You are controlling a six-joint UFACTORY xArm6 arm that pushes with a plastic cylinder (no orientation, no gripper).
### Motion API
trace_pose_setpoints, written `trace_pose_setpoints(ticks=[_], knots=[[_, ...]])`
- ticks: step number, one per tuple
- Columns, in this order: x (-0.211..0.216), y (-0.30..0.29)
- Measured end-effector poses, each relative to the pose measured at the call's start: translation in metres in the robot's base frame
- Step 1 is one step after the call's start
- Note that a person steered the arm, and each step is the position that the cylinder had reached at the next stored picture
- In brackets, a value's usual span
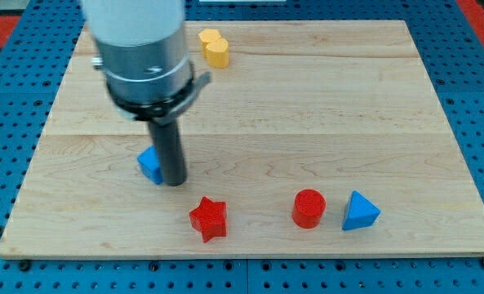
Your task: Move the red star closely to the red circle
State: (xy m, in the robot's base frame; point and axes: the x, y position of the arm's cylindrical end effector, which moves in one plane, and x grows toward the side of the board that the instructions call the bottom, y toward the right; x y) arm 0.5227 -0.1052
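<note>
Down at the near edge of the tabletop [250,106], the red star [208,218] sits at about six o'clock from centre, lying flat and untouched. Off at its three o'clock, with a clear gap between them, stands the red circle [309,207], and just beside that, at its own three o'clock, the blue triangle [360,211]. Moving back: my tip [174,181] is planted at eleven o'clock from the star, near it but apart. The end effector is a plain rod, so it grasps nothing. Pressed against the rod's nine o'clock side is a blue block [149,162], partly hidden, shape unclear. Far back, at twelve o'clock, two yellow blocks rest together near the far edge, well apart from everything else.
</note>
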Motion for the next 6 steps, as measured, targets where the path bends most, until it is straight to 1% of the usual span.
trace_pose_setpoints(ticks=[1,2,3,4,5,6], knots=[[0.070,-0.016],[0.096,0.002],[0.090,0.032],[0.068,0.063],[0.071,0.046],[0.062,0.026]])
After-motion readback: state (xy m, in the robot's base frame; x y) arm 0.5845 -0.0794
